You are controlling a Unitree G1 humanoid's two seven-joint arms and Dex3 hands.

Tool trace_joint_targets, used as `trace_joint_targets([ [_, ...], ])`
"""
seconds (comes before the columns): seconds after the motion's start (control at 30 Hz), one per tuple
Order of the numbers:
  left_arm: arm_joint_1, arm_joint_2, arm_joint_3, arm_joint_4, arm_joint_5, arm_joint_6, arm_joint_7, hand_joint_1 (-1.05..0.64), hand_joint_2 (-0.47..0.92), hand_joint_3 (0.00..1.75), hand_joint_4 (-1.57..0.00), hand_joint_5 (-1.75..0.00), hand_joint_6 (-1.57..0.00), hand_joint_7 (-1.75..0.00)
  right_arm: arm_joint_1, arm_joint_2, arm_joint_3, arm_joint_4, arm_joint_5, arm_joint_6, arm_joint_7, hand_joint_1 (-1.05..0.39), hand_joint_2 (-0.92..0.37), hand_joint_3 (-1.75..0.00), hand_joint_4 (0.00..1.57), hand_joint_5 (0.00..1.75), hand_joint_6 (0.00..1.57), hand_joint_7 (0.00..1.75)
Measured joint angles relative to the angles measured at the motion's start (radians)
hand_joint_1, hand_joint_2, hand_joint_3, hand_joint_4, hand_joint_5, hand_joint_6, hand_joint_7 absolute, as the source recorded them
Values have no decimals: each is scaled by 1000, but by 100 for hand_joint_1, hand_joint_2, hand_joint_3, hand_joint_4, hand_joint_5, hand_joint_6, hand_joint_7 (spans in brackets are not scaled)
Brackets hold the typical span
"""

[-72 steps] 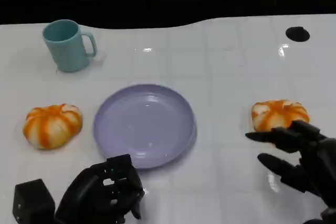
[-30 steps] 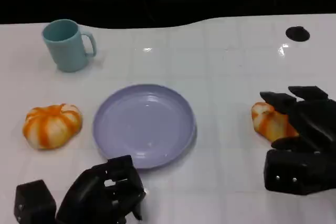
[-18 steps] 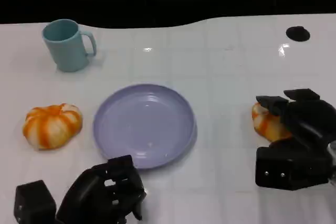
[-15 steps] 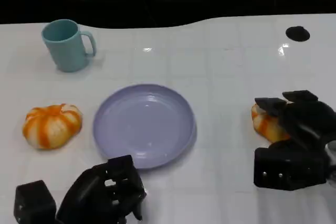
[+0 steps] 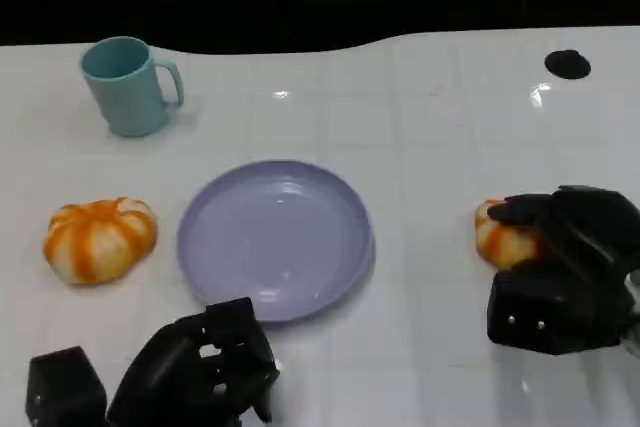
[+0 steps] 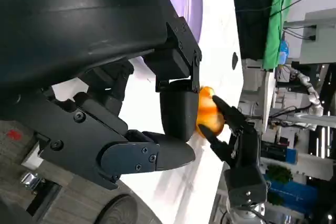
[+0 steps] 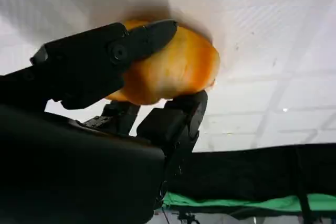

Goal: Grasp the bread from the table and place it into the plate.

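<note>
white table (image 5: 440,127), items listed left to right. teal ceramic mug with handle (image 5: 127,85), far beyond the left hand. orange-and-white striped round bread roll (image 5: 98,237), lying on the table ahead of the left hand and to its outer side. left hand (image 5: 195,367), black, fingers curled in on nothing, just short of the near rim of the round lilac plastic plate (image 5: 275,237). second orange-and-white striped bread roll (image 5: 503,237), resting on the table, well apart from the plate. right hand (image 5: 562,265), black, fingers (image 7: 113,51) wrapped over and under this roll, closing around it, not yet gripping it. small black round mark (image 5: 567,64), far beyond the right hand.
</note>
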Motion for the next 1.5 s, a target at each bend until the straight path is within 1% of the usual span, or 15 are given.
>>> trace_joint_targets([
  [0.03, 0, 0, 0, 0, 0, 0, 0, -55, 68, 59, -82, -175, -78, -141, -1, 0, 1, 14, 0, -21, -29, -17, -84, -29, 85, 173, 85, 124],
  [0.1, 0, 0, 0, 0, 0, 0, 0, -55, 68, 59, -82, -175, -78, -141, -2, 1, 1, 38, 0, -56, -80, -12, -81, -35, 85, 174, 73, 159],
  [0.2, -1, 0, 0, 1, 0, 0, 0, -55, 69, 59, -82, -175, -77, -140, -2, 2, 2, 52, 0, -95, -147, -7, -59, -77, 88, 175, 74, 161],
  [0.27, -1, 0, 0, 1, 0, 0, 0, -55, 69, 59, -81, -175, -78, -140, -3, 6, 2, 60, 0, -114, -180, -6, -54, -86, 89, 175, 76, 161],
  [0.4, -1, 0, 0, 1, 1, -2, 0, -54, 69, 59, -80, -175, -77, -140, -4, 25, -8, 63, 26, -161, -216, -2, -38, -115, 91, 175, 82, 150],
  [0.47, -2, -1, 0, 4, 1, -7, 0, -53, 69, 59, -80, -175, -77, -140, -4, 38, -22, 60, 51, -195, -222, 0, -35, -121, 91, 175, 82, 152],
  [0.67, -5, -1, 2, 10, 1, -6, 0, -57, 70, 61, -81, -175, -77, -142, -3, 71, -44, -26, 113, -240, -201, 3, -34, -120, 93, 175, 79, 161],
  [0.73, -5, -1, 2, 10, 3, -7, 0, -56, 69, 60, -81, -175, -77, -142, -2, 83, -43, -52, 113, -252, -198, 2, -28, -134, 97, 175, 83, 160],
  [0.83, -5, -1, 3, 10, 2, -7, 0, -55, 69, 59, -81, -175, -77, -142, -2, 108, -36, -68, 110, -267, -201, 3, -22, -146, 102, 175, 85, 162],
  [0.97, -2, -1, 2, 8, 2, -7, 0, -54, 69, 61, -81, -175, -77, -142, -3, 147, -28, -71, 109, -307, -204, -1, -16, -156, 105, 175, 84, 167],
  [1.07, 1, -1, 1, 8, 2, -7, 0, -54, 68, 61, -81, -175, -77, -141, -13, 179, -14, -71, 106, -320, -203, -2, -14, -156, 104, 175, 85, 160],
  [1.27, 4, 0, 0, 8, 6, -6, 0, -55, 68, 61, -80, -175, -77, -140, -81, 239, 11, -38, 104, -349, -160, -3, -15, -156, 101, 175, 85, 156],
  [1.4, 7, 1, 1, 8, 11, -6, 0, -52, 68, 61, -80, -175, -77, -140, -120, 276, 19, 24, 109, -377, -158, -2, -16, -153, 101, 175, 84, 161],
  [1.43, 8, 1, 1, 9, 10, -6, 0, -52, 68, 61, -80, -175, -77, -140, -123, 284, 21, 36, 109, -380, -158, -2, -17, -152, 101, 175, 81, 169],
  [1.5, 8, 1, 1, 9, 10, -7, 0, -52, 68, 61, -80, -175, -77, -140, -131, 299, 28, 65, 109, -382, -160, -2, -18, -152, 101, 175, 79, 173],
])
